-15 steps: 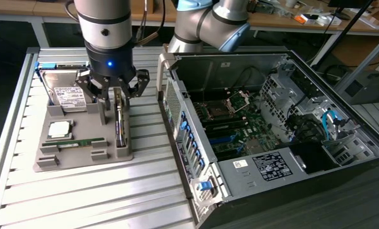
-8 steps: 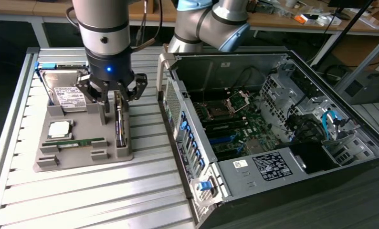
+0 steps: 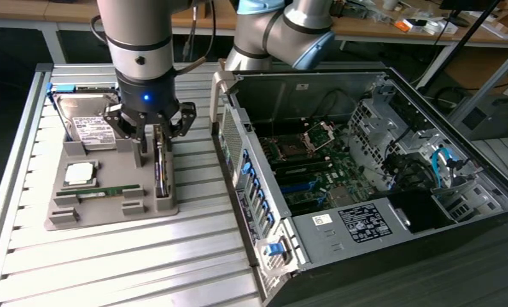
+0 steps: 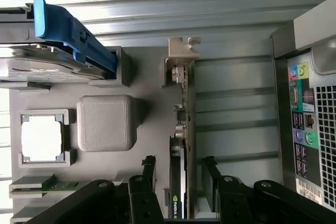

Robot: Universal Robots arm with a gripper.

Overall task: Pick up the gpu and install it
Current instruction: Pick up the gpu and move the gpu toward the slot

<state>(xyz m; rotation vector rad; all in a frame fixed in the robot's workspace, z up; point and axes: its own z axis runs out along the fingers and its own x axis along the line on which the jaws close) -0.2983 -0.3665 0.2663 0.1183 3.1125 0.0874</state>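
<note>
The table (image 4: 157,3) is gleaming as ribbed, brushed metal. The tray (image 4: 152,103) is looking like matt grey plastic, its square block (image 4: 105,123) showing a finely grained face. The gpu (image 4: 181,129) is presenting a bare metal bracket and a glossy black shroud, probably plastic. The gripper (image 4: 179,163) is appearing matt black. The blue rail (image 4: 68,30) is shining smooth, and the computer case (image 4: 310,30) is showing dull sheet metal

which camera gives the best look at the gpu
The wrist view: the gpu shows edge-on from metal bracket to logo, flanked by the open gripper. In the exterior view it is a thin dark sliver standing in the grey tray under the gripper.
</note>
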